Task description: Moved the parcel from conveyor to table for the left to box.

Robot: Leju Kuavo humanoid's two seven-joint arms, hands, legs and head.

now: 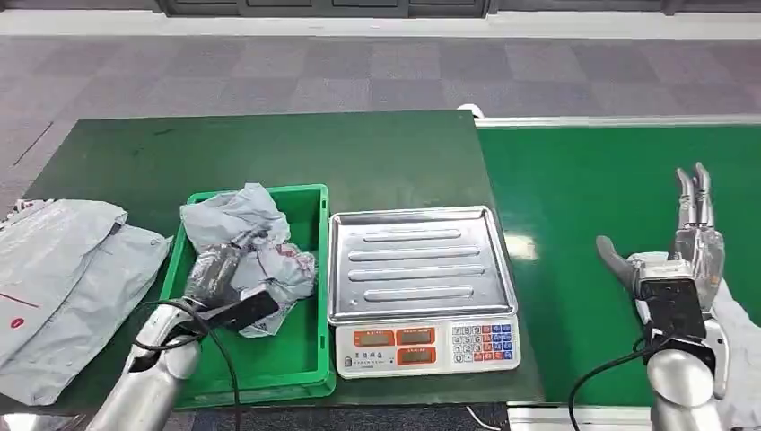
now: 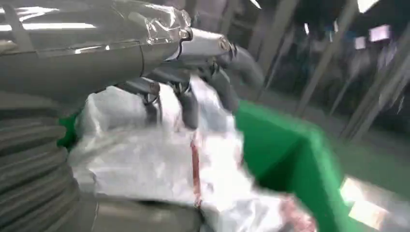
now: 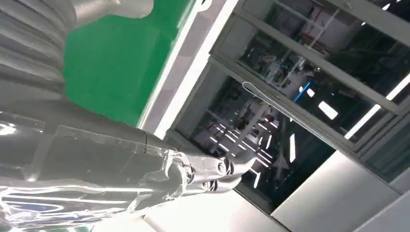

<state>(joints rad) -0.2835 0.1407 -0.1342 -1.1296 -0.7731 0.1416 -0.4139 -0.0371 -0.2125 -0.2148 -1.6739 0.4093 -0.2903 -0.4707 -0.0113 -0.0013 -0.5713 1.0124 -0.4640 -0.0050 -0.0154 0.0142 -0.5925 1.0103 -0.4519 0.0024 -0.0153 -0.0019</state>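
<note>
A crumpled grey parcel (image 1: 242,238) lies in the green bin (image 1: 310,359) on the dark green table (image 1: 269,148). My left hand (image 1: 211,274) reaches into the bin, and its fingers (image 2: 188,104) curl down onto the parcel (image 2: 145,159) and grip its folds; this wrist view is blurred. Over the bright green conveyor (image 1: 574,197), my right hand (image 1: 686,256) is held flat with fingers stretched forward and thumb out, holding nothing. A pale grey bag (image 1: 738,323) shows under that hand at the conveyor's right edge, mostly hidden by the arm.
An electronic scale (image 1: 422,346) with a steel tray (image 1: 417,265) stands between the bin and the conveyor. Several flat grey mailing bags (image 1: 63,278) lie at the table's left end. A black cable (image 1: 224,359) runs along my left arm. Carpeted floor lies beyond.
</note>
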